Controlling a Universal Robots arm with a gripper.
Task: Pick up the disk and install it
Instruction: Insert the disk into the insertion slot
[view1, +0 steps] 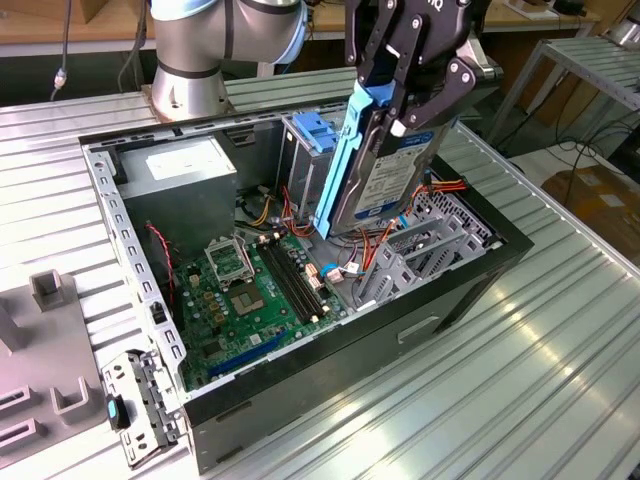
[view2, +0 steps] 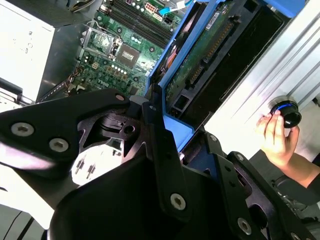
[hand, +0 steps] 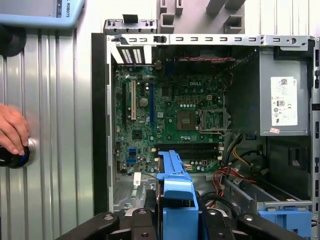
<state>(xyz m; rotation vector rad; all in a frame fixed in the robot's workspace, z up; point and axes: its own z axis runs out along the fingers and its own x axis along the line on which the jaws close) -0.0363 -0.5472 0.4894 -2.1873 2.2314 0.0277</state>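
Note:
My gripper (view1: 388, 108) is shut on the disk (view1: 388, 175), a grey hard drive in a bright blue carrier rail (view1: 338, 160). The disk hangs on edge, tilted, above the open computer case (view1: 400, 330), beside the tall grey drive cage with its blue bracket (view1: 311, 131) and over a grey metal bay (view1: 425, 250). In the second wrist view the disk's green circuit board (view2: 205, 50) shows between the black fingers (view2: 160, 145). In the first wrist view the blue carrier (hand: 177, 197) sits between the fingers (hand: 142, 222), above the inside of the case.
The green motherboard (view1: 250, 290) and the power supply (view1: 185, 175) lie inside the case, with red and orange cables (view1: 445, 187) near the bay. A person's hand (hand: 12, 131) rests on a black knob (view2: 285, 114) on the ribbed metal table (view1: 540, 360). Grey fixtures (view1: 50, 290) stand at the exterior view's left.

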